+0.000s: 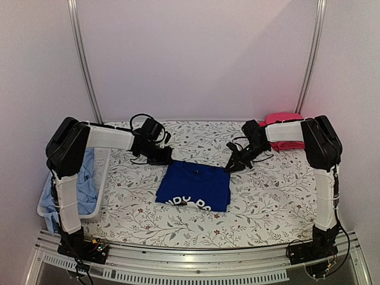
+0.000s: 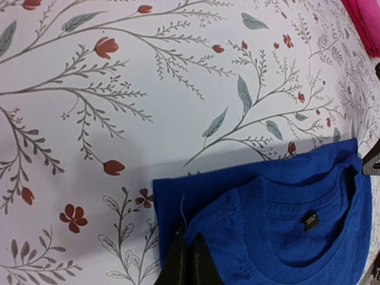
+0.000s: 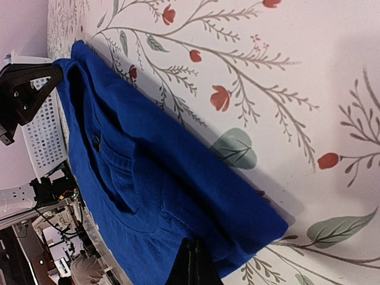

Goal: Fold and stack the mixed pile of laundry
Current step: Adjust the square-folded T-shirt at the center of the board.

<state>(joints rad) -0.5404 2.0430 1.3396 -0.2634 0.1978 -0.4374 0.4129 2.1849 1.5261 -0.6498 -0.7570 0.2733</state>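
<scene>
Subject: royal-blue shirt (image 1: 193,184), lying partly folded on the table cover (image 1: 267,202), between the two tools and extending from their tips toward the arm bases.

Hold: the left gripper (image 1: 167,159) is closed on the shirt's far left corner and the right gripper (image 1: 231,167) is closed on its far right corner. In both wrist views the fingers meet with blue cloth between them. The edge running from one tool to the other sits slightly off the cover and casts a shadow beneath it. In my judgement a matched two-corner pinch keeps that edge straight, so the next fold can be carried over evenly.

Pose: the left arm (image 1: 110,138) and right arm (image 1: 285,130) reach inward from the outer sides. Their forearms are near level, and the wrists dip so the tips meet the cloth low.

Other items: the light-blue shirt (image 1: 89,169) is in the basket (image 1: 102,178), outboard of the left gripper. The red-pink garment (image 1: 279,117) lies outboard of the right gripper, partly hidden behind that arm. The red-pink one already sits in a neat folded pile, so the task looks under way.
</scene>
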